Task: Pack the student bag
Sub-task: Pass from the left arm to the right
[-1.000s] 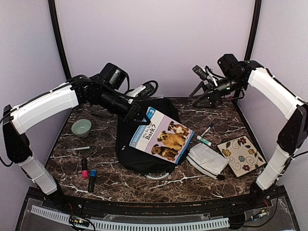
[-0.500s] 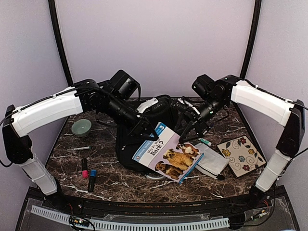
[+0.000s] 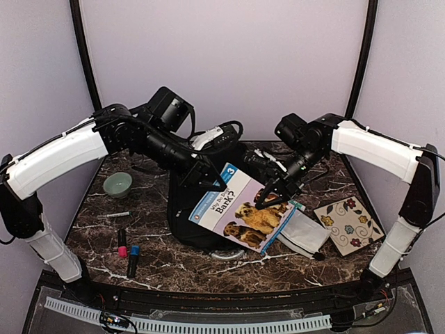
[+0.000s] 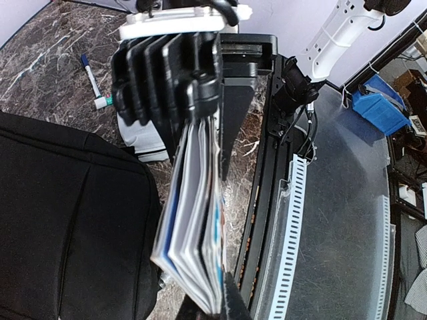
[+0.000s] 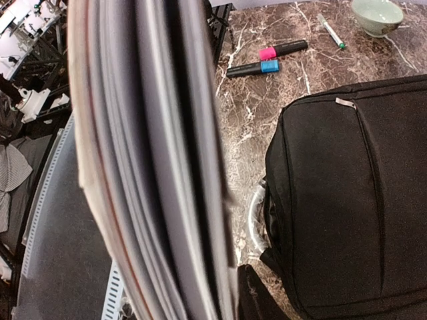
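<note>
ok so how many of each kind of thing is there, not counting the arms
bag: 1
book: 1
bowl: 1
highlighters: 2 (pink highlighter, blue highlighter)
pens: 3 (left pen, blue-capped pen, pen by the pouch)
pouch: 1
tile: 1
total: 10

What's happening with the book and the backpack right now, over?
Left claw shut on book. Right claw at book's opposite edge, grip unclear. Student bag lies underneath. White pouch close by.
</note>
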### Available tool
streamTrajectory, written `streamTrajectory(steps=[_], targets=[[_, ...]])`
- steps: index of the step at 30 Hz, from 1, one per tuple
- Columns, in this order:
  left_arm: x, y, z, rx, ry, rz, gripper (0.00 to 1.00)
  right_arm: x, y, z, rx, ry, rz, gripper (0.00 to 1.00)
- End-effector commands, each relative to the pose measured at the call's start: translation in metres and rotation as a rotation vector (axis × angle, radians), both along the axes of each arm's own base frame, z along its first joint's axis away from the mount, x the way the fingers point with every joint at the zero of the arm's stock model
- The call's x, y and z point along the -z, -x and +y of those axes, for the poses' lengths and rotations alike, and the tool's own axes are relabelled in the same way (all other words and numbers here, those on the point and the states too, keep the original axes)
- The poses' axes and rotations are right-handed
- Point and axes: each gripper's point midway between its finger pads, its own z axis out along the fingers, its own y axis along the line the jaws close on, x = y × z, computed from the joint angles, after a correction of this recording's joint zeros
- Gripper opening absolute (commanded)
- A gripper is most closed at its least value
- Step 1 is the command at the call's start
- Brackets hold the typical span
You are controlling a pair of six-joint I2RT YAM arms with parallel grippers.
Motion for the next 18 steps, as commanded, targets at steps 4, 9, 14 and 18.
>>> streamTrajectory(steps=[4,9,14,18], targets=[[-0.014,0.001,0.000,0.015,0.023,-0.042,0.00,-0.002,0.000,0.003,0.005,0.003,-0.018,0.27],[-0.009,0.000,-0.002,0.018,0.010,-0.037,0.00,-0.005,0.000,0.004,0.006,-0.009,-0.009,0.30],[-0.005,-0.003,-0.002,0.005,-0.005,-0.036,0.00,-0.011,0.000,0.008,0.020,-0.039,0.007,0.36],[-0.004,-0.003,-0.001,0.001,-0.005,-0.037,0.00,-0.009,0.001,0.009,0.017,-0.037,0.029,0.19]])
